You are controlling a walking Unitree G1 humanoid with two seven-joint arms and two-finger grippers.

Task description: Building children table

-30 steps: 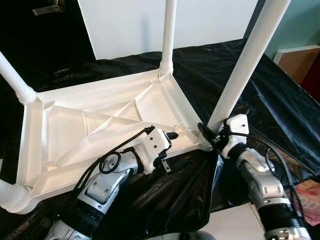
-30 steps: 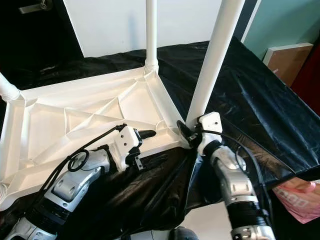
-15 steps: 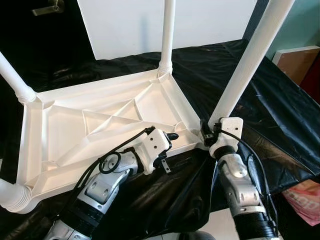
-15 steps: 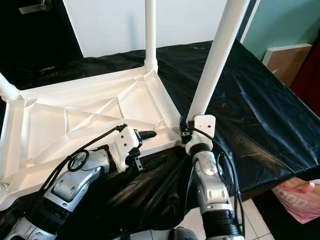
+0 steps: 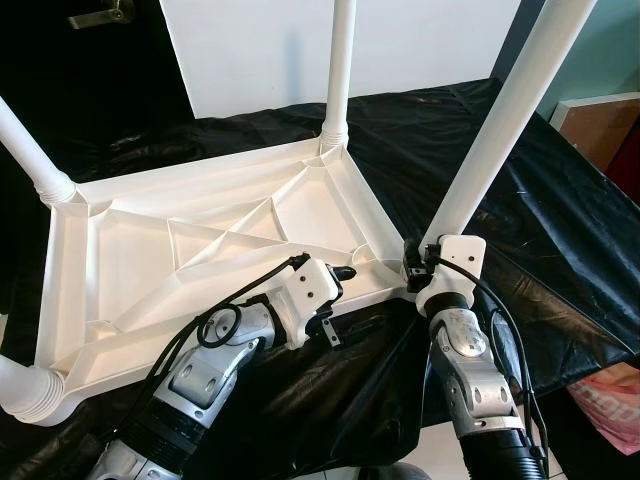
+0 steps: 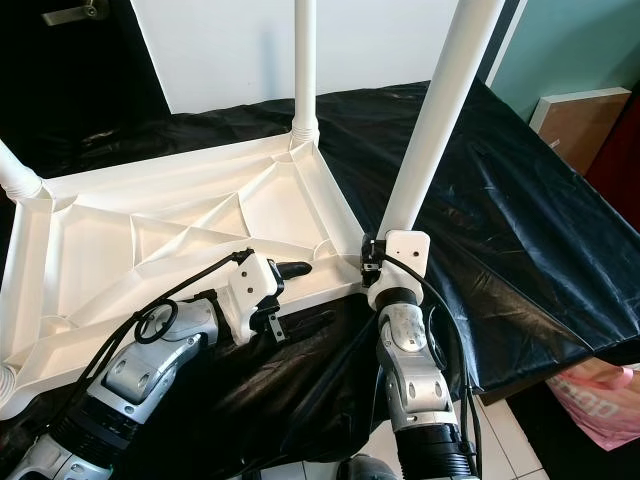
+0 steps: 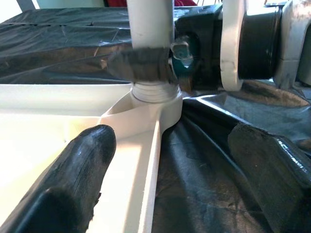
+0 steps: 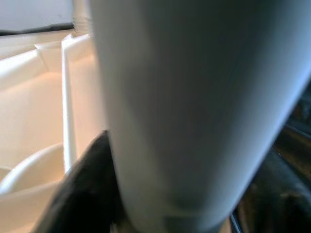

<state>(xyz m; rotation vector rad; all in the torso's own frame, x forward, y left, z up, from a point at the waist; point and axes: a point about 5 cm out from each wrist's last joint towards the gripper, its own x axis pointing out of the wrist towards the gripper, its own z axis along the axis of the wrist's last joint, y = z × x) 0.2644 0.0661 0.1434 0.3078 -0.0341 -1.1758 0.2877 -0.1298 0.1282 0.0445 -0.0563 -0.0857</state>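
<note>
A white plastic children's tabletop (image 5: 200, 250) lies upside down on a black sheet. White legs stand up from its corners: a far one (image 5: 338, 70), a left one (image 5: 30, 150), and a near-right leg (image 5: 495, 140) that leans slightly. My right gripper (image 5: 416, 262) is shut on the base of that near-right leg, right at its corner socket (image 7: 155, 102); one black finger (image 8: 82, 189) presses against the leg (image 8: 194, 107). My left gripper (image 5: 343, 272) hovers open at the tabletop's near rim, one finger (image 7: 73, 179) over the tabletop, the other (image 7: 272, 179) over the sheet.
The black sheet (image 5: 560, 230) drapes over the work surface and off its near edge. A white panel (image 5: 250, 50) stands behind. A brown cabinet (image 5: 600, 115) and a pink item (image 5: 610, 400) on the floor lie to the right. A short leg stub (image 5: 25, 395) sticks out at near left.
My right arm has swung from the right side to straight in front of the near-right leg, its wrist turning around the leg's base. The left arm has stayed put.
</note>
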